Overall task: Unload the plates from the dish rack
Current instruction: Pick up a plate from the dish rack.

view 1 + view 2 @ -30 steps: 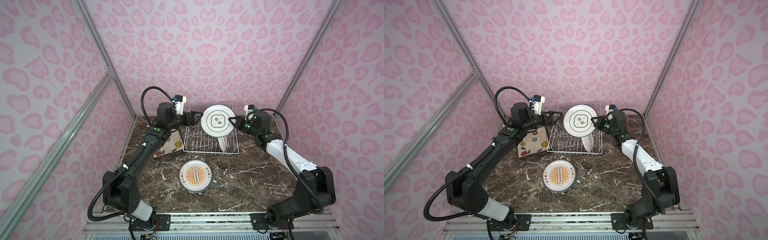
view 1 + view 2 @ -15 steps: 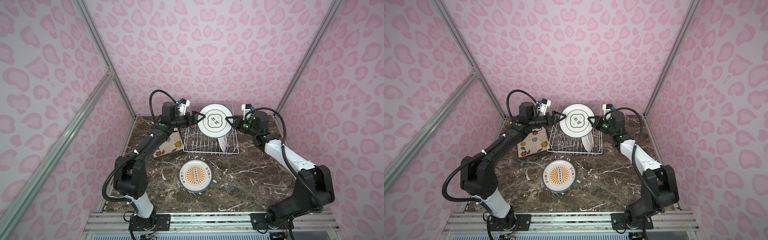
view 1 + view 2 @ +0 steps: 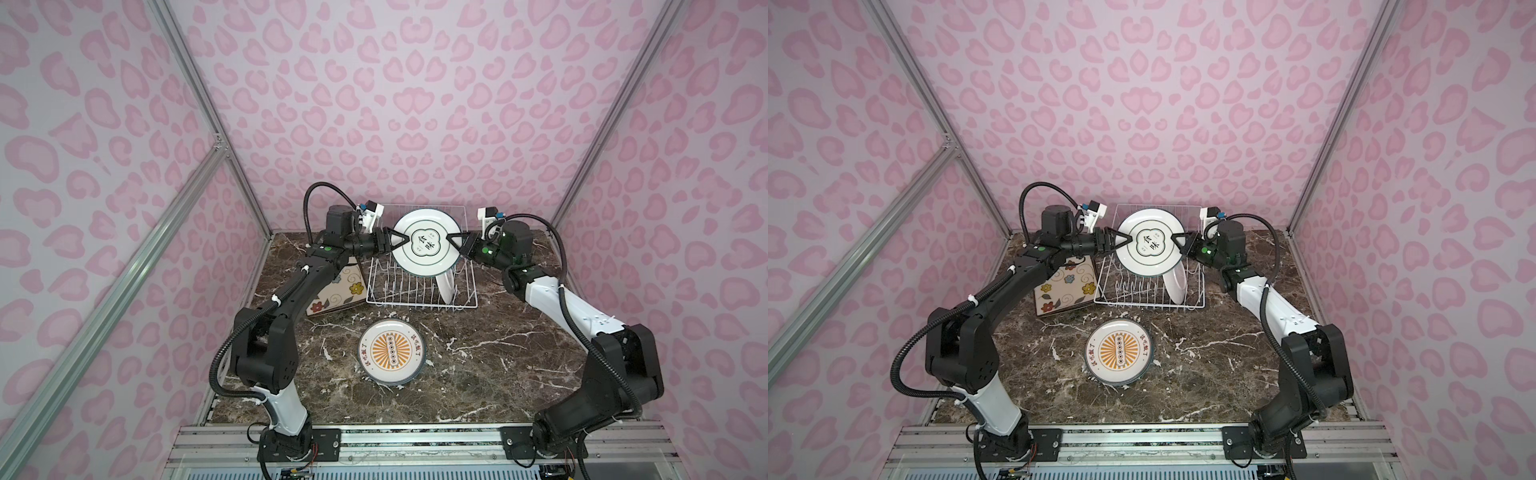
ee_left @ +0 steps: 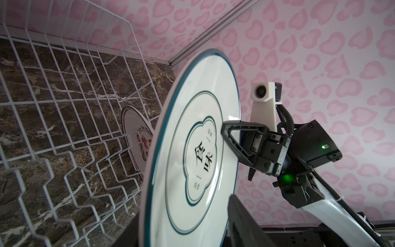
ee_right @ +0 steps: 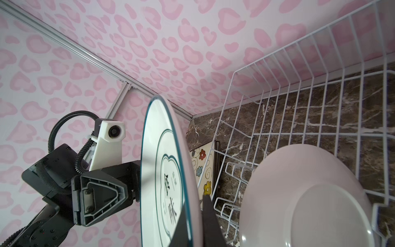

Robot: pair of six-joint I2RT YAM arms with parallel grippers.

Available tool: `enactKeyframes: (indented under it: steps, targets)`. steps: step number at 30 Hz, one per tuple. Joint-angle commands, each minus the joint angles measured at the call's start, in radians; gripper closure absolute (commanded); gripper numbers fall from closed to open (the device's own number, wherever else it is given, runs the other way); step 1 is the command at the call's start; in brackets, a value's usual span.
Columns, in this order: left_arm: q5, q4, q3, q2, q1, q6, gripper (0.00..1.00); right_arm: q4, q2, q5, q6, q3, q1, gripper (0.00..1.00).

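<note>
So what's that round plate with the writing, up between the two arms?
Round, glossy white plate, ceramic-looking: teal rim line, teal ring, clover-shaped frame around two black characters. It hangs upright over the dish rack, facing the top cameras. Jaws of the right arm pinch one edge; those of the left arm straddle the opposite edge.

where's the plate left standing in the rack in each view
In a top view: standing plate at the dish rack's right end.
In a top view: same place.
Left wrist: behind the lifted plate.
Right wrist: large, back showing.
Shared landmark: green-rimmed lifted plate.
</note>
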State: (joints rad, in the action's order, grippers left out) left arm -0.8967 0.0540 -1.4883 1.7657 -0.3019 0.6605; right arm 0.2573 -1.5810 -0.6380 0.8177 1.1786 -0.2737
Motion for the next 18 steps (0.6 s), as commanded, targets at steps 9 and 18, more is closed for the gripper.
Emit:
enactKeyframes:
  steps: [9, 18]
  targets:
    - [-0.061, -0.016, -0.016, 0.018, -0.001, -0.002, 0.69, 0.085, -0.029, -0.037, 0.014, 0.009, -0.003, 1.0]
    - [-0.032, 0.058, -0.044, 0.019, 0.0, -0.007, 0.96, 0.042, -0.017, -0.016, -0.023, 0.011, -0.003, 0.85]
